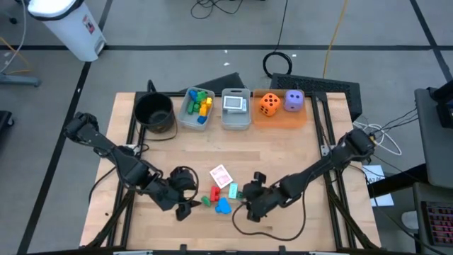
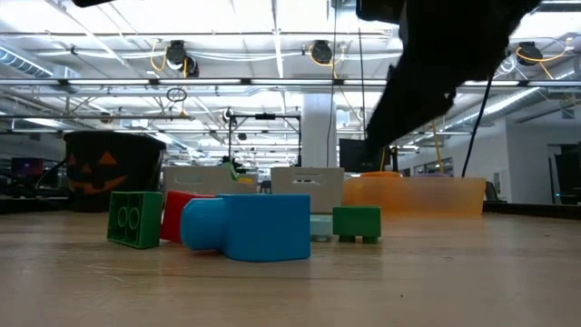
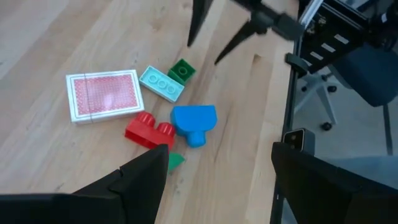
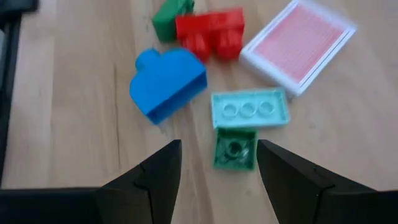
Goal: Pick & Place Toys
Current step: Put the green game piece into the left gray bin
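both of my grippers are over the near part of the table, one on each side of a small heap of toys. my left gripper sits to the left of the heap with its jaws apart and nothing between them; in its wrist view the red block and a green block lie just past its fingertips. my right gripper sits on the right of the heap, also parted and holding nothing, with the small green block lying just ahead of the gap between its fingers.

the heap itself: a blue block nearest the front edge, the red one touching it on the left, a pale teal block just beside the small green one, and a pack of red-backed playing cards lying flat a little farther back.

along the far edge stand a black pot, a clear bin with green, yellow and blue blocks inside, a second clear bin holding cards, and an orange tray carrying the orange die and the purple die side by side.
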Available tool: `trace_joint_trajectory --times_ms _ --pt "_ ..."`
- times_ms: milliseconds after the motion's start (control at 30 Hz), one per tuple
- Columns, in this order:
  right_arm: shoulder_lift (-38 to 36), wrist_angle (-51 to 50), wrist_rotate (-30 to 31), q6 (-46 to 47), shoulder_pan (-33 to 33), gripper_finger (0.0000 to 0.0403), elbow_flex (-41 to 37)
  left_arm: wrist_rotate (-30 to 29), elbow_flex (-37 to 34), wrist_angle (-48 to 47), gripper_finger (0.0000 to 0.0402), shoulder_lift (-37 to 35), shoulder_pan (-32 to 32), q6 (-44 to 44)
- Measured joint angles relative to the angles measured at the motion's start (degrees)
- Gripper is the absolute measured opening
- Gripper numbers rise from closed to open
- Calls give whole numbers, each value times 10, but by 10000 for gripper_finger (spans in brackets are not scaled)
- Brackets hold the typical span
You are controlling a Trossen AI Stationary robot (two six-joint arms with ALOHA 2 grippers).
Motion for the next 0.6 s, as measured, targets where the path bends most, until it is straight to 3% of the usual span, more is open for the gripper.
trace_joint_trajectory --times_ms 133,600 --pt "28 -1 -32 25 -7 199 0 -4 0 5 294 0 0 0" --pt "46 -3 -28 32 -33 199 -1 -16 0 8 294 0 0 0"
